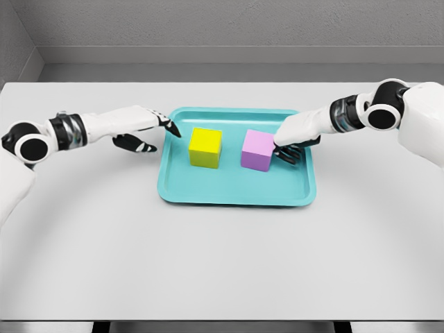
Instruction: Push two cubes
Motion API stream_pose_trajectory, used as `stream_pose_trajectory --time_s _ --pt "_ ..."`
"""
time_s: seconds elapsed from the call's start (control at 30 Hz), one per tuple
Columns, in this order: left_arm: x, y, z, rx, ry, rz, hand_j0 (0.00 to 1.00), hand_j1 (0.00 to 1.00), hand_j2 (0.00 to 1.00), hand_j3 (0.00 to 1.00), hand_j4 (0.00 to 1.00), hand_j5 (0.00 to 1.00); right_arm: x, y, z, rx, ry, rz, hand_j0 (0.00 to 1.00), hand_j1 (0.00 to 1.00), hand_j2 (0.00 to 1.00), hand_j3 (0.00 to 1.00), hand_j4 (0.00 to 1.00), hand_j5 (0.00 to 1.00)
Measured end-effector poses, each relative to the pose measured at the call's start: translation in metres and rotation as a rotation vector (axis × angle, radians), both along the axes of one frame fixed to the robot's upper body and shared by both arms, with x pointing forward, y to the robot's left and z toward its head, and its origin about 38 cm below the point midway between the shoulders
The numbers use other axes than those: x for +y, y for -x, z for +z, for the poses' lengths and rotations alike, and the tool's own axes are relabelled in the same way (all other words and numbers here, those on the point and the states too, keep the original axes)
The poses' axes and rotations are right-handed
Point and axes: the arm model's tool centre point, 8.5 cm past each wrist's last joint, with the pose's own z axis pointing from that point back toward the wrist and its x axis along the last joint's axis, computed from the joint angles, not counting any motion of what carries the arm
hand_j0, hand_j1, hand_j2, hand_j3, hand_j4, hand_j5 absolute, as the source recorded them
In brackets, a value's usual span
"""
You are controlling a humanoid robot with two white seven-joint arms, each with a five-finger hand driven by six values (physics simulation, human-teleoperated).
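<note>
Sitting side by side in a teal tray (236,198), the yellow cube (205,147) takes the left half and the pink cube (257,150) the right, with a clear gap of tray floor between them. Both stand flat and upright. The right robot hand (291,142) reaches over the tray's right rim, its dark fingertips (286,155) curled down against the pink cube's right face, pressing there without wrapping around it. The left robot hand (142,128) hovers at the tray's left edge, fingers stretched out and holding nothing, one dark fingertip (173,129) pointing toward the yellow cube but stopping short of it. The tray lies near the middle of a white desk (222,263), with both white arms coming in from the sides.
</note>
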Motion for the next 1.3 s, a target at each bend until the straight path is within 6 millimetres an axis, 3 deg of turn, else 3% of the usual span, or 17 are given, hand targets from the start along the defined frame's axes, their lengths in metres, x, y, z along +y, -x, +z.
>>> stream_pose_trajectory --time_s 1.03,1.3 --pt "-0.043 -0.001 -0.016 0.046 0.016 -0.066 0.58 0.58 0.58 0.58 0.58 0.58 0.011 -0.008 0.001 -0.012 0.013 -0.006 0.13 0.13 0.13 0.13 0.13 0.13" --pt "-0.039 -0.004 -0.016 0.045 0.002 -0.059 0.59 0.59 0.59 0.59 0.59 0.59 0.015 -0.008 0.001 -0.02 0.022 0.01 0.13 0.13 0.13 0.13 0.13 0.13"
